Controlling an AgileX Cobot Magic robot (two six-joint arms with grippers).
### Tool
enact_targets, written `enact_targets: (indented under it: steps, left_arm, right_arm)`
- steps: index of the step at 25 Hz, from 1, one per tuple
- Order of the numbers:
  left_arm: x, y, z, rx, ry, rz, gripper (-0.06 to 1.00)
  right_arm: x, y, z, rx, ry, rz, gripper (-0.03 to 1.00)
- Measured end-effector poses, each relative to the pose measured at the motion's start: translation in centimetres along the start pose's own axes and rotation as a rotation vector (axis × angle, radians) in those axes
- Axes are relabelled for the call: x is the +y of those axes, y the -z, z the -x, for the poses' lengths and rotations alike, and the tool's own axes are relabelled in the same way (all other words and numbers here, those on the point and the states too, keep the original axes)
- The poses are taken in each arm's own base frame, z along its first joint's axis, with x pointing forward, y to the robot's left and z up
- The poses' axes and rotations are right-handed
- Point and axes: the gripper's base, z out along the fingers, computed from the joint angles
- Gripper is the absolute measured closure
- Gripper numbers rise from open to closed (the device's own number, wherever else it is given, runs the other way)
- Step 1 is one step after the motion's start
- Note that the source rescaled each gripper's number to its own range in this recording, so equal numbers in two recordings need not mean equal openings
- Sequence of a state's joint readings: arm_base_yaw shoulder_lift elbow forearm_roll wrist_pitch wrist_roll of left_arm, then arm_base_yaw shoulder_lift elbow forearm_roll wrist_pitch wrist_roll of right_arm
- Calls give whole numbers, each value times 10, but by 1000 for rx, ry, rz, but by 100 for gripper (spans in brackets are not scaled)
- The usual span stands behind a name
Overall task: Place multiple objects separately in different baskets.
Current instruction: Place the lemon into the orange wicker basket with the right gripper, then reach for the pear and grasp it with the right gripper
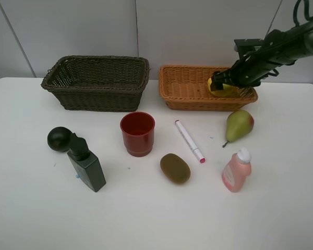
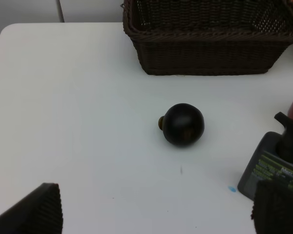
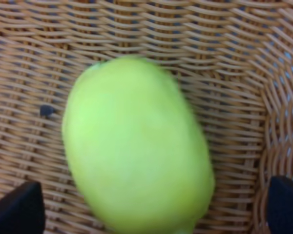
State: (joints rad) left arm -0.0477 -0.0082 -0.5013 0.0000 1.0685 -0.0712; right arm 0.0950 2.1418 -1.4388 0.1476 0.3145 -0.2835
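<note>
though label (image 2: 273, 170) on dark green bottle (image 2: 262, 148) bears yellow print, wording unreadable.

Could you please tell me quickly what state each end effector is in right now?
Left end effector: open, holding nothing.
Right end effector: open, not gripping the lemon in the orange basket.

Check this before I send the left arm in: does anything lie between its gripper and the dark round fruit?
Nothing visible does. Only bare table lies between the open left gripper and the dark round fruit. The dark green bottle stands beside that line, close to one finger.
</note>
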Motion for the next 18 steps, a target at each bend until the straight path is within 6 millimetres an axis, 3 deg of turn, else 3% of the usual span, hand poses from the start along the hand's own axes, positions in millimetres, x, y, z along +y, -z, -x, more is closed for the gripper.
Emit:
enact_targets:
  steps: [10,18]
  left_arm:
    - [0,0,0,0,0,0,-6]
    - [0,0,0,0,0,0,-6]
  right_arm:
    - [0,10,4,6,0,6,-3]
    - [2,71,27,-18,-19,22,-3]
